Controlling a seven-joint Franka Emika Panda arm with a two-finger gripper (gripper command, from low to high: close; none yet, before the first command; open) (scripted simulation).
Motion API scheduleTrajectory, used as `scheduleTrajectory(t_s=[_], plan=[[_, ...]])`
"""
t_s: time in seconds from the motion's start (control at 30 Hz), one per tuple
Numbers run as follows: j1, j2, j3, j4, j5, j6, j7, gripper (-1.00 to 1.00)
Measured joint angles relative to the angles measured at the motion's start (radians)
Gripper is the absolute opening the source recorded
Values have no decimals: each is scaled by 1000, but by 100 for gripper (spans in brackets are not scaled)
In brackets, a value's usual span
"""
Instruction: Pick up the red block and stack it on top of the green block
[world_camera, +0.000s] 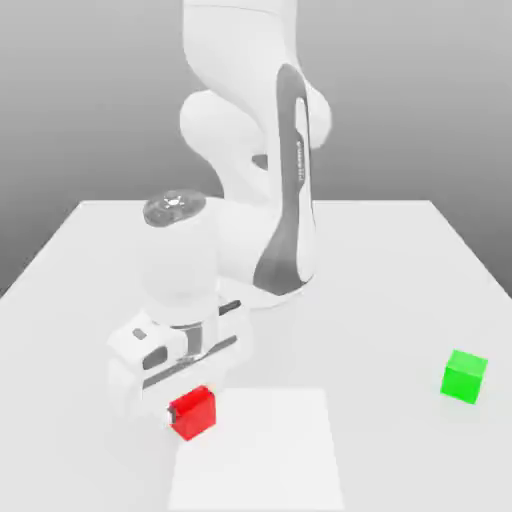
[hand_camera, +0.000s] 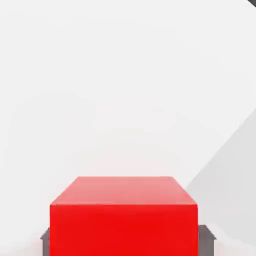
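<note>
The red block (world_camera: 192, 412) sits low near the table's front, left of centre in the exterior view. My gripper (world_camera: 188, 400) reaches down onto it from the white hand above and is shut on it. In the hand view the red block (hand_camera: 124, 215) looms large, with a dark grey finger pad (hand_camera: 44, 243) pressed against one side and the other pad (hand_camera: 206, 241) against the opposite side. The green block (world_camera: 464, 376) rests on the table far off at the exterior view's right, well apart from the gripper.
The white table (world_camera: 400, 260) spreads around both blocks. A paler square patch (world_camera: 258, 450) lies on it just beside the red block. The arm's base (world_camera: 275, 285) stands behind the hand, near the table's middle.
</note>
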Motion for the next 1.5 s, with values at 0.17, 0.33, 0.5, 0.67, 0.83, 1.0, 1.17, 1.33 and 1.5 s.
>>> scheduleTrajectory(t_s=[0.17,0.33,0.5,0.67,0.83,1.0,1.17,1.33,1.5], plan=[[51,-49,-69,-10,-84,-31,63,-100],[99,-151,-157,-28,-258,-100,190,-100],[90,-232,-178,-43,-359,-168,263,-100],[109,-225,-73,-29,-333,-222,106,-100],[296,-195,37,8,-294,-273,-169,-100],[443,-194,137,42,-291,-312,-437,-100],[600,-225,223,71,-323,-336,-683,-100],[767,-224,259,95,-366,-305,-866,-100],[740,-96,237,102,-363,-180,-884,-100]])
